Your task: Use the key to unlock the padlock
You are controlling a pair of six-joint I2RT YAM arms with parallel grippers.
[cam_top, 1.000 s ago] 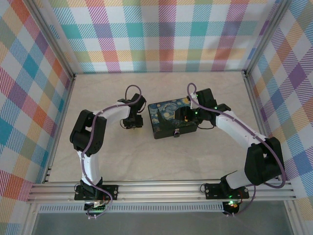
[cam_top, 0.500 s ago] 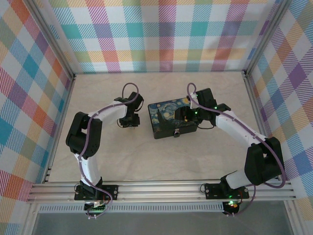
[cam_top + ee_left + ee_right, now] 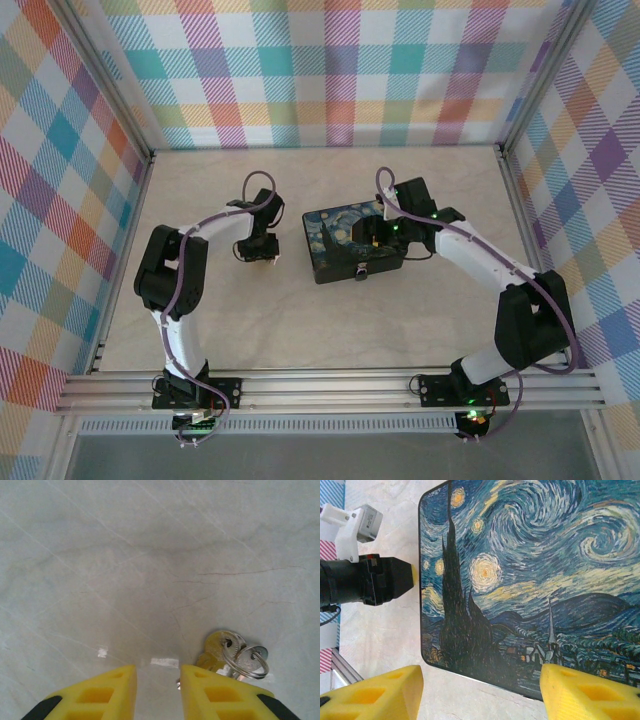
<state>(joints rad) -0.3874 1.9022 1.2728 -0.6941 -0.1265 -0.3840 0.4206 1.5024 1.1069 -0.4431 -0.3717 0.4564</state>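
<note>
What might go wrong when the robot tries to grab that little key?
The key lies outside the left gripper, beside one finger, with bare table in the gap. If the jaws close here, they would probably miss it or nudge it away. Its ring may also snag or swing, so lining it up with the tiny padlock could be fiddly.

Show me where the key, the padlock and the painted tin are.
key (image 3: pixel 218 649): left wrist view, on its flat head.
padlock (image 3: pixel 362 271): top external view, on its dark body.
painted tin (image 3: pixel 530 580): right wrist view, on its lid.
</note>
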